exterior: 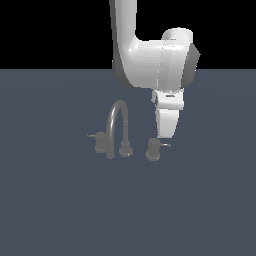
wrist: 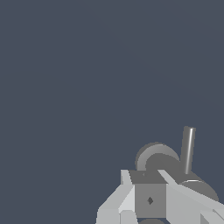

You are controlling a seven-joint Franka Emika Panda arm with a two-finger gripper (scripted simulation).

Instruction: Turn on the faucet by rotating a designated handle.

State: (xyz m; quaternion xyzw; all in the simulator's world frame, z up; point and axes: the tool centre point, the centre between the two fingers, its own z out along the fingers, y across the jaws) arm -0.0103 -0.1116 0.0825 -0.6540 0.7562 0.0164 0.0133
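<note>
- The surface lay bare toward the camera and to both sides of the faucet in the exterior view, leaving wide room to pass.
- The arched spout stood just beside the handle, on the exterior view's left, blocking that side.
- The claw hung close above the handle's lever; the wrist view showed open surface beyond it.

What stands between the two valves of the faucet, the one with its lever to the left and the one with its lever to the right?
In the exterior view, the arched spout on its round base stands between the left valve and the handle.
</note>
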